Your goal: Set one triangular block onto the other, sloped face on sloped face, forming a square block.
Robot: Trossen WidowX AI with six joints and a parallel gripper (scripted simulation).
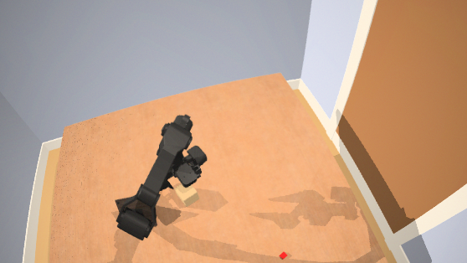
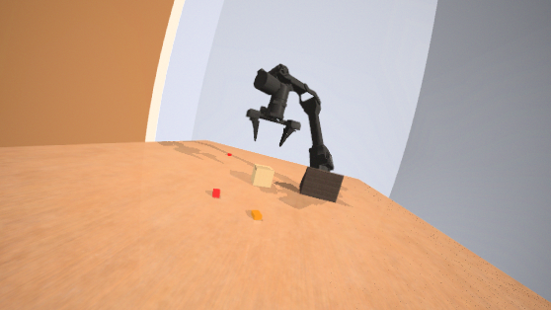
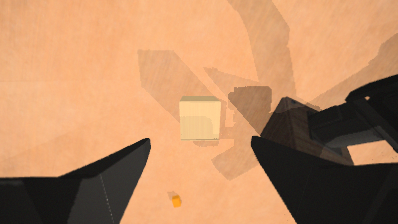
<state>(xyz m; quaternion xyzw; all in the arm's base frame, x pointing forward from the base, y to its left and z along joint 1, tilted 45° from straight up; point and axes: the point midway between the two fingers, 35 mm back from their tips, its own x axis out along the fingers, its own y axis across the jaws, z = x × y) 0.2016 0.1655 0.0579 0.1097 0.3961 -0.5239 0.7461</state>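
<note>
The two cream triangular blocks stand together as one square block point(image 1: 187, 195) point(image 2: 262, 176) point(image 3: 200, 119) on the table, close to the robot base. Its top looks level, and I cannot make out the seam between the halves. My gripper point(image 2: 269, 142) point(image 3: 202, 141) is open and empty. It hangs well above the block, touching neither the block nor the table. In the top view the arm point(image 1: 167, 163) covers the fingers and part of the block.
The dark robot base point(image 1: 134, 218) point(image 2: 322, 185) point(image 3: 290, 125) sits right beside the block. A small orange piece point(image 2: 256, 214) point(image 3: 176, 201) and a small red piece point(image 2: 216, 193) lie nearer the front. Another red piece point(image 1: 283, 255) lies farther off. Walls border the table.
</note>
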